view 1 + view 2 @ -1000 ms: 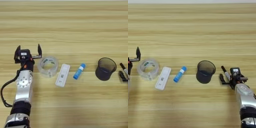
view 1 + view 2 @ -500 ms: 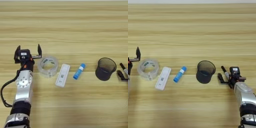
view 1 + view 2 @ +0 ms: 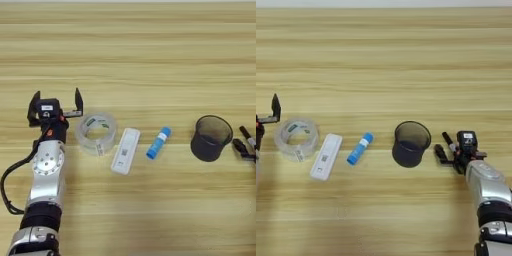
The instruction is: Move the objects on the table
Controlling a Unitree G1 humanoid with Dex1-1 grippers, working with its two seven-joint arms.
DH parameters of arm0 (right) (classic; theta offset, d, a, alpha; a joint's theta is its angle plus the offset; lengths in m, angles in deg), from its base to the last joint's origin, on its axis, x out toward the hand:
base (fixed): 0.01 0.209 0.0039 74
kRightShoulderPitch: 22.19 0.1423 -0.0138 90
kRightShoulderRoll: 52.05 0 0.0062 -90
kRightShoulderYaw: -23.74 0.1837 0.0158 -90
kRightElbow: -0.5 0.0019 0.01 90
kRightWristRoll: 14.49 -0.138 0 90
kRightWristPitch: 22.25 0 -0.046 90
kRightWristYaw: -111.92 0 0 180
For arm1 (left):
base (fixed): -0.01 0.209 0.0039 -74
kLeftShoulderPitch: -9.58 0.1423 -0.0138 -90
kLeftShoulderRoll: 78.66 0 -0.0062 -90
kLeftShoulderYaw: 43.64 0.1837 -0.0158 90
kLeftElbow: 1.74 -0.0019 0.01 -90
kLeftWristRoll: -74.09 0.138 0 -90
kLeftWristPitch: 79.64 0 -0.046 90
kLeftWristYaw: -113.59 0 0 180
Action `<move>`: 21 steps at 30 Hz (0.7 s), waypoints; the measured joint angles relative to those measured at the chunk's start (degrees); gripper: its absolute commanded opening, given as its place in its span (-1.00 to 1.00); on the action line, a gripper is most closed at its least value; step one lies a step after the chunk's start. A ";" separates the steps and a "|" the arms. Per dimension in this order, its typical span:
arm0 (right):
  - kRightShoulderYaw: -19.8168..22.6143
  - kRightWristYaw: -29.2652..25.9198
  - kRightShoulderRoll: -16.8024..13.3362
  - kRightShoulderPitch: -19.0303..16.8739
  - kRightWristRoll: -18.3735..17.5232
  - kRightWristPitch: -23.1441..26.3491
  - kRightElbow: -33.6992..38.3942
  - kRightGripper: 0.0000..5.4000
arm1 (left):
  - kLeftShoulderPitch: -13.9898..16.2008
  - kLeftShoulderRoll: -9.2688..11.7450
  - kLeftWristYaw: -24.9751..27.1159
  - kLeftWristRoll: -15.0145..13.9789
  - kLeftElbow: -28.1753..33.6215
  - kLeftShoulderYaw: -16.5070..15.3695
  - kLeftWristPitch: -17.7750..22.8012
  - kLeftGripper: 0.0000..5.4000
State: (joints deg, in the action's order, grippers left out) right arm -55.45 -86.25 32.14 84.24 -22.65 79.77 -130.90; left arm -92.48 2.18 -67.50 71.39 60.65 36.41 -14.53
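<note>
Three things, tape roll (image 3: 96, 132), white device (image 3: 125, 150) & blue tube (image 3: 158, 142), lie unmoved on my tabletop (image 3: 140, 55); left end effector (image 3: 56, 104) spread wide w/ nothing in it, right end effector (image 3: 452, 150) closing on pen (image 3: 448, 141).

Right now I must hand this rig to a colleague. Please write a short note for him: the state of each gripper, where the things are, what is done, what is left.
Left gripper: open, empty, just left of the clear tape roll, not touching it.
Right gripper: at the thin black-and-white pen, right of the dark mesh cup; whether it grips the pen cannot be told.
In a row on the light-brown wooden table, left to right: tape roll, flat white rectangular device, blue tube with white label, cup, pen.
Done: nothing visibly lifted.
Left: all five things lie on the table.
</note>
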 measured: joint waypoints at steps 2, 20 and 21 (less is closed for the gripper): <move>0.00 -0.01 0.00 0.00 -0.04 0.00 0.00 0.52 | 0.00 0.01 0.00 0.00 0.00 0.00 0.01 1.00; -0.02 -0.59 0.13 -0.04 -0.36 0.00 0.08 -0.17 | 0.00 0.09 0.00 0.00 0.00 -0.02 0.24 1.00; -0.02 -0.65 0.16 -0.04 -0.37 0.00 0.09 -0.21 | 0.00 0.09 0.00 0.00 0.00 -0.02 0.24 1.00</move>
State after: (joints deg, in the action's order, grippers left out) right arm -55.46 -86.89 32.29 84.20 -23.02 79.76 -130.81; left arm -92.47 2.28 -67.50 71.39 60.66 36.38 -14.30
